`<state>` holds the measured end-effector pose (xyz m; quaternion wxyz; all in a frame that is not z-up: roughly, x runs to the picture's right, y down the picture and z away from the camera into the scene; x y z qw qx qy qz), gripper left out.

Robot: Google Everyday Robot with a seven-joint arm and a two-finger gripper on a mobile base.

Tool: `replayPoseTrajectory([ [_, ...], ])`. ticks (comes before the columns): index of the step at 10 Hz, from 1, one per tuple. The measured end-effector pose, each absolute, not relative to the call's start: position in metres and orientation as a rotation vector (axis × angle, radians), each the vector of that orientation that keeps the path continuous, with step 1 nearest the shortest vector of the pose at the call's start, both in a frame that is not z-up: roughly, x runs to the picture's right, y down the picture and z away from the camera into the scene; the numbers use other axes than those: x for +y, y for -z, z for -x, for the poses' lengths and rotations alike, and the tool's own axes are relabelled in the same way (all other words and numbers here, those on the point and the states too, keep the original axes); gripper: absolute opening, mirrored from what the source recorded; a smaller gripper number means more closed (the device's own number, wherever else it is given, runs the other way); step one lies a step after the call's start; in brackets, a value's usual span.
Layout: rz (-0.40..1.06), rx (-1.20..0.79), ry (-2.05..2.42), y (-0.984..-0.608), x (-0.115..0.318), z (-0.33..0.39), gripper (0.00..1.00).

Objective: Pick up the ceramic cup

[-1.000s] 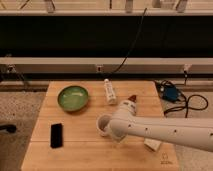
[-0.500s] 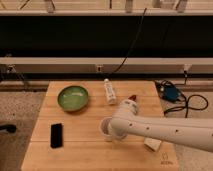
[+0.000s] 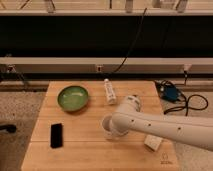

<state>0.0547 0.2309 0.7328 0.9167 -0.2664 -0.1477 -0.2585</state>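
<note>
The ceramic cup [image 3: 106, 122] is a small white handleless cup standing on the wooden table [image 3: 85, 150], a little right of the table's middle. My white arm reaches in from the right. Its end, the gripper [image 3: 115, 130], is right against the cup's right side and covers part of it. I cannot tell whether the cup is held or lifted.
A green bowl [image 3: 73, 97] sits at the back left. A white tube-shaped bottle [image 3: 109, 91] lies behind the cup. A black phone [image 3: 56, 135] lies at the front left. A small white box [image 3: 153, 142] lies under my arm at the right. A blue device with cables [image 3: 170, 94] lies off the table's right edge.
My arm's end has edged slightly to the right. The cup has also shifted slightly to the right.
</note>
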Motion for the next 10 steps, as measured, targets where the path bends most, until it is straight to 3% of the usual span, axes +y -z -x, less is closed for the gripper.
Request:
replayPoseTrajectory([
  [10,0.547,-0.302,0.540,-0.722,0.203,-0.068,0.00],
])
